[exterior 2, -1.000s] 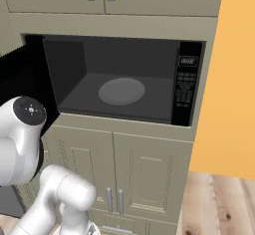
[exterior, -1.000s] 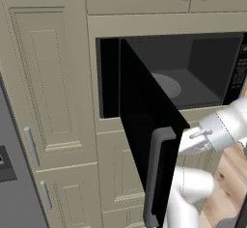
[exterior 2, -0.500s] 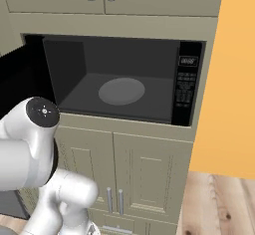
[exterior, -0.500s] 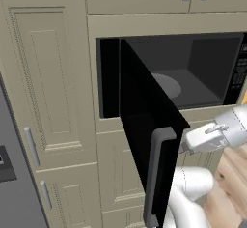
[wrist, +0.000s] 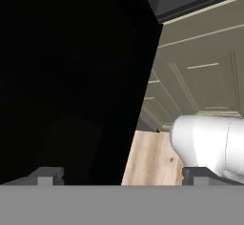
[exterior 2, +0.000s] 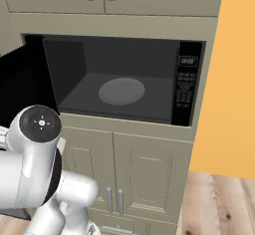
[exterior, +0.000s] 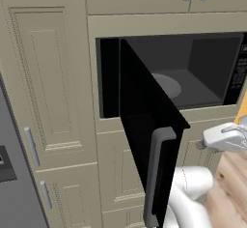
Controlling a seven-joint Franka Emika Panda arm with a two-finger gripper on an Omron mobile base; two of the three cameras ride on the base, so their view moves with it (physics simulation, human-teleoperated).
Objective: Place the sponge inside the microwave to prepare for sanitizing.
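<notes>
Microwave [exterior 2: 124, 79]: we see its door [exterior: 144, 125] swung open, hiding part of the cavity; turntable [exterior 2: 122, 90] bare. Gripper [wrist: 121, 175]: spread wide, holding nothing.

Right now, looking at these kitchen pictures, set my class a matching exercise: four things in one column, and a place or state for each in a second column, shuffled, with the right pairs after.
Things
1. microwave door
2. turntable
3. button panel
4. gripper

Places or states
A. round and pale grey, flat on the cavity floor
B. swung out wide, its grey handle at the near edge
C. jaws apart, nothing between them
D. black strip on the right side of the microwave front

Pairs: 1-B, 2-A, 3-D, 4-C
</notes>
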